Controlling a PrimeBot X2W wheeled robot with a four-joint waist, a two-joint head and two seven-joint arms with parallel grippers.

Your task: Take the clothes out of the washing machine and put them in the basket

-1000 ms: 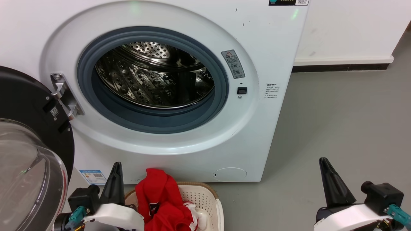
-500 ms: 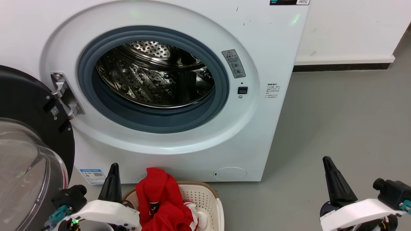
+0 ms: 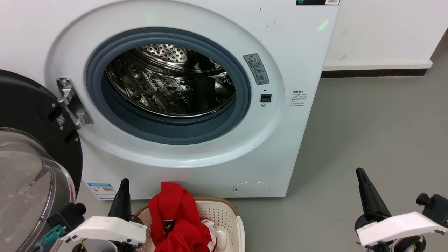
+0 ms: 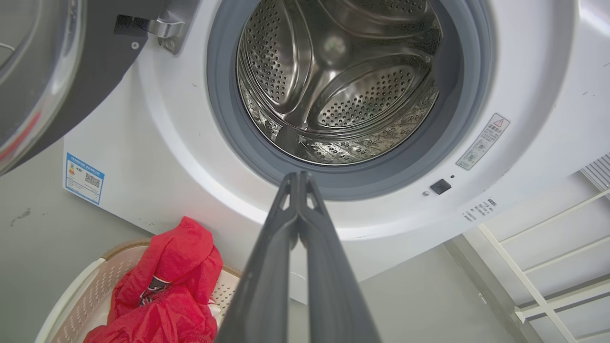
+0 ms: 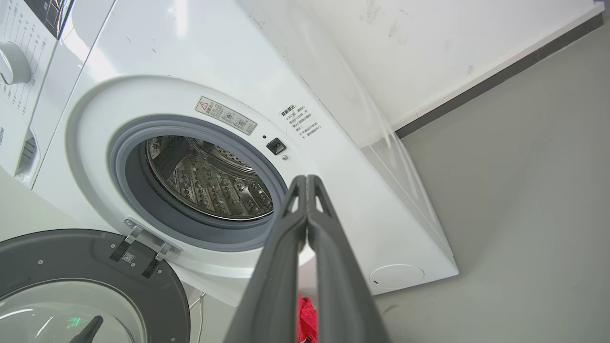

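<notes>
Rising past the basket rim, clothes sit beside left pincer.

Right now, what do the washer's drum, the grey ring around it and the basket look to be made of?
The drum looks like polished steel: mirror-like reflections and punched holes. The grey ring is matte and dull, probably rubber. The basket is likely moulded plastic: cream, slightly glossy, evenly perforated. Its brown rim looks woven but may be moulded too.
</notes>
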